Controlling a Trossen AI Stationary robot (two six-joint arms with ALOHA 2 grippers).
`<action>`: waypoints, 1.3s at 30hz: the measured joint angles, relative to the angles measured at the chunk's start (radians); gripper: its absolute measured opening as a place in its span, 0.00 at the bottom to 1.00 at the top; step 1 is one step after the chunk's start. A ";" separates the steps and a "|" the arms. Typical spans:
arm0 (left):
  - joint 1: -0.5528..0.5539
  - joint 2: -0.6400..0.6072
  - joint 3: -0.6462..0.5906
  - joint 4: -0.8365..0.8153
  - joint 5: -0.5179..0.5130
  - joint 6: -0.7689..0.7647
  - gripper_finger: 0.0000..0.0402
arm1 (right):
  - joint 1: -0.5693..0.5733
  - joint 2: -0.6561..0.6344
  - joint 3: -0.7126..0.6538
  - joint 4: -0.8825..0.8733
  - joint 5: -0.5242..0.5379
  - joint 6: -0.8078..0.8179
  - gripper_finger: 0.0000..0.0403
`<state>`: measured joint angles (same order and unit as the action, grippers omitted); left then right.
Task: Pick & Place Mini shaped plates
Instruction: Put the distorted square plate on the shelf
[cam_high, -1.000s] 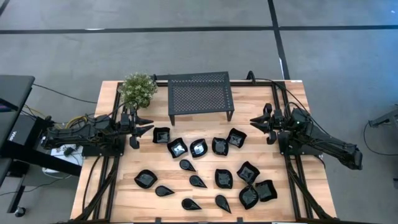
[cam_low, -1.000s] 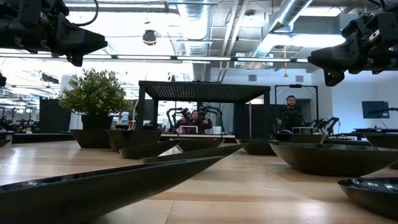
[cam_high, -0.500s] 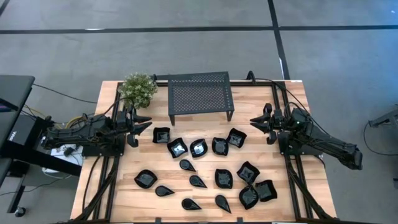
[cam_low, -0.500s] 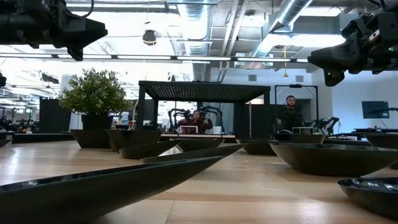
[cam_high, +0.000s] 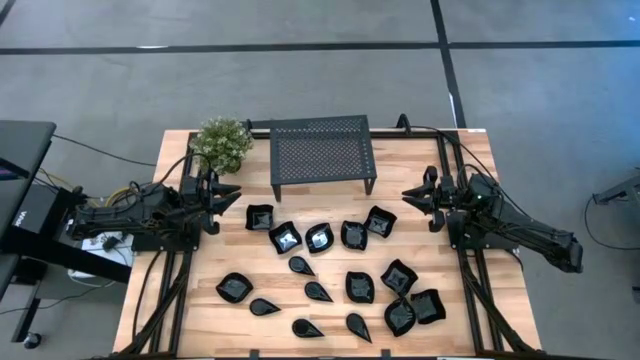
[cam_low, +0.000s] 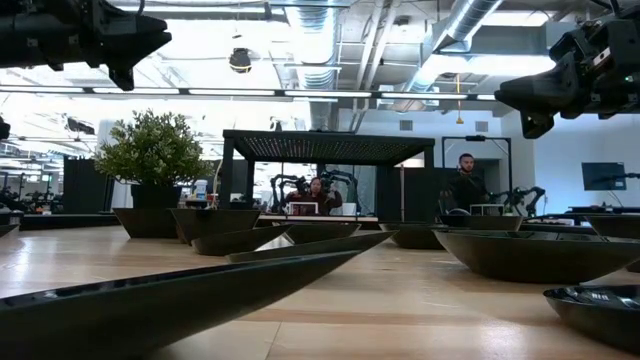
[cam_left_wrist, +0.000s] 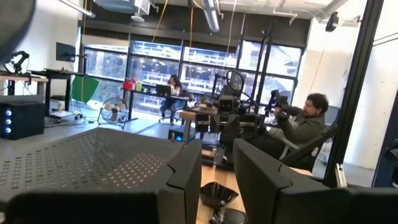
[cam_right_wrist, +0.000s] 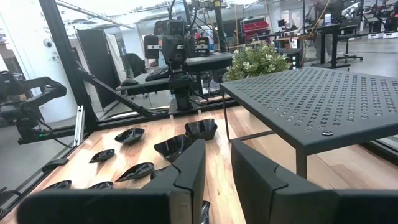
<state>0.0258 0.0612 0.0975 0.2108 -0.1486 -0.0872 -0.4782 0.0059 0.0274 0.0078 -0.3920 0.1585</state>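
Grey floor (cam_high: 300, 80) crossed by dark lines; exposed ceiling ducts (cam_low: 330, 40); tall windows (cam_left_wrist: 155, 62); seated people (cam_low: 465, 185) beyond.

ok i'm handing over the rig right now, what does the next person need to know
Left pincer: empty, fingers apart with a narrow gap, raised over the table's left side near the plant.
Right pincer: empty, narrow gap too, raised over the right side beside the stand.
Mini shaped plates: all lying loose on the wooden table in front of the stand, a row close to it and the rest scattered toward the near edge.
Done: nothing visible; the top of the stand is bare and no plate is held.
Left: every plate is yet to be picked and placed.
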 joint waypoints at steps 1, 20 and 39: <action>0.000 0.000 0.000 0.000 0.000 0.000 0.23 | 0.000 0.000 0.000 0.000 0.000 0.000 0.18; 0.000 0.360 0.000 0.377 0.116 0.000 0.23 | 0.000 0.000 -0.002 0.081 0.027 0.000 0.18; -0.068 0.939 0.281 0.374 0.153 -0.024 0.23 | 0.071 0.014 0.000 0.343 0.126 0.052 0.18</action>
<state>-0.0418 1.0003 0.3786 0.5843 0.0048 -0.1111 -0.4067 0.0204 0.0271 0.3504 -0.2657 0.2109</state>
